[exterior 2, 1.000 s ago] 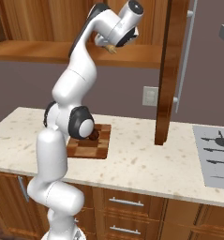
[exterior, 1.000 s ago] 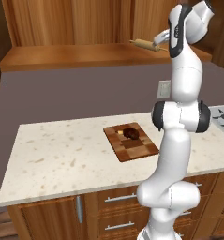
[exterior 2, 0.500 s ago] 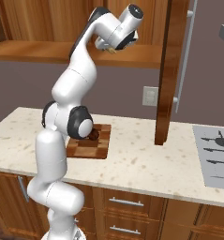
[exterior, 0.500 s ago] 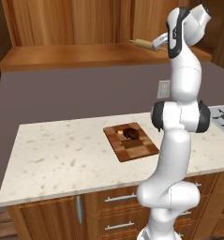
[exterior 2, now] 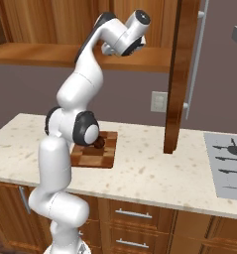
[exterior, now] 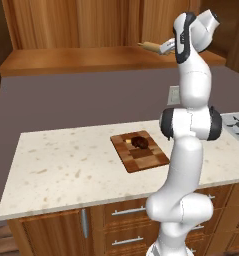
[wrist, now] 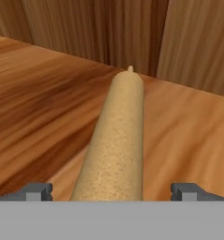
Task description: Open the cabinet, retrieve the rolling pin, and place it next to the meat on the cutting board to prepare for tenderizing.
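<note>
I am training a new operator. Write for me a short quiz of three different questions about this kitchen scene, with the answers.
1. True or false: the gripper is shut on the rolling pin.
2. Where does the rolling pin lie? A) on the counter B) on the cabinet shelf C) on the cutting board
3. Fill in: on the cutting board sits the ___.

Key: 1 false, the jaws stand open on either side of it; 2 B; 3 meat.
</note>
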{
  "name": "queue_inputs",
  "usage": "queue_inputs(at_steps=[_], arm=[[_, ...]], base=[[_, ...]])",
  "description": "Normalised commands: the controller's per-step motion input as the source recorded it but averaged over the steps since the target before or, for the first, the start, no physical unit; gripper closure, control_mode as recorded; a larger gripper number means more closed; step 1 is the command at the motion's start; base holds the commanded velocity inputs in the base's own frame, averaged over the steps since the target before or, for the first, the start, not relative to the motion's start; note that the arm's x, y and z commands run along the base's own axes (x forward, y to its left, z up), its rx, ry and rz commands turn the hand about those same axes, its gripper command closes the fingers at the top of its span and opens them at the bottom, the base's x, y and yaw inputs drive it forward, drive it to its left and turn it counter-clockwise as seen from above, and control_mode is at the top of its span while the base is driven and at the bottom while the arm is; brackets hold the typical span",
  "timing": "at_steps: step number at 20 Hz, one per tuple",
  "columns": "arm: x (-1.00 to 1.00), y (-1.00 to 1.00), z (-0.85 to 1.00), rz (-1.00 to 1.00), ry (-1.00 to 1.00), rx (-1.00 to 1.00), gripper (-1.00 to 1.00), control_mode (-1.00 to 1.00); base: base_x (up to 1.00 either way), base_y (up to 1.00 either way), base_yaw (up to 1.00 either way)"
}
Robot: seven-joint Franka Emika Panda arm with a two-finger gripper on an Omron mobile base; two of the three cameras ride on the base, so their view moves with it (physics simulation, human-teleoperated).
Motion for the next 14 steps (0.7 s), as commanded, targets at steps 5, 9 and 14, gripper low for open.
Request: queue_inputs(at_steps=[5, 9, 14], arm=[[0.09, 0.09, -0.14, 0.0, 0.03, 0.0, -1.0, -1.0], [0.03, 0.1, -0.21, 0.0, 0.04, 0.0, 1.0, -1.0], [0.01, 0.01, -0.01, 0.0, 0.0, 0.0, 1.0, -1.0]], base=[[0.0, 0.0, 0.0], [0.0, 0.0, 0.0], [0.0, 0.0, 0.0]])
